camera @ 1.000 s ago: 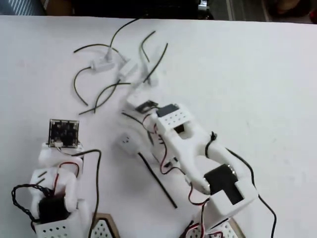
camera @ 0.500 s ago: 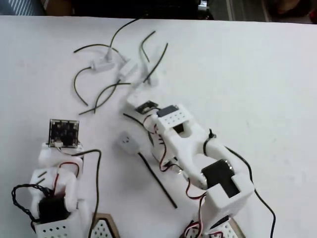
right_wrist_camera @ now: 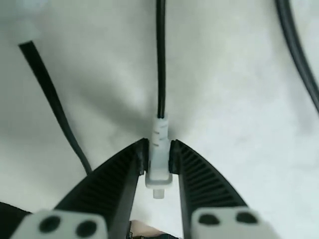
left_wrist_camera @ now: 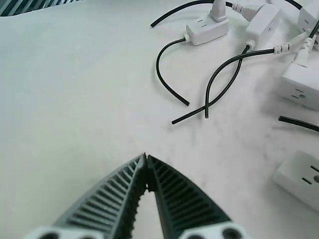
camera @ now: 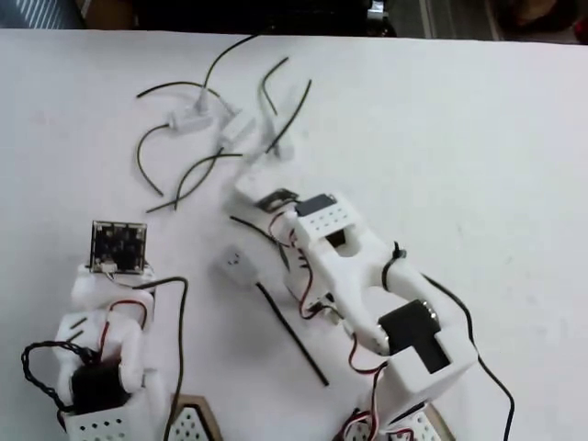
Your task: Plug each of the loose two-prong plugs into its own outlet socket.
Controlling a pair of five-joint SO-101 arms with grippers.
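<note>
My right pincer (right_wrist_camera: pixel 159 143) is clamped on a white two-prong plug (right_wrist_camera: pixel 159 172), one finger on each side of its body. The plug's black cord (right_wrist_camera: pixel 160 59) runs straight out ahead over the white worktop (right_wrist_camera: pixel 239 74). My left pincer (left_wrist_camera: pixel 146 159) is closed on nothing, tips pressed together, hanging low over bare worktop. From above, my right arm (camera: pixel 367 276) stretches out to mid-worktop. Between my two arms lies a loose outlet socket (camera: pixel 237 265), flat and face up, with a straight black lead (camera: pixel 292 335) beside it running back toward the near edge. Looking past my left pincer, a second socket (left_wrist_camera: pixel 301 87) sits a little farther out. Beyond it a far socket (left_wrist_camera: pixel 207 31) has a seated plug (left_wrist_camera: pixel 218 10) standing in it. All around them at the far side, curling black cords (camera: pixel 184 175) loop and cross one another.
</note>
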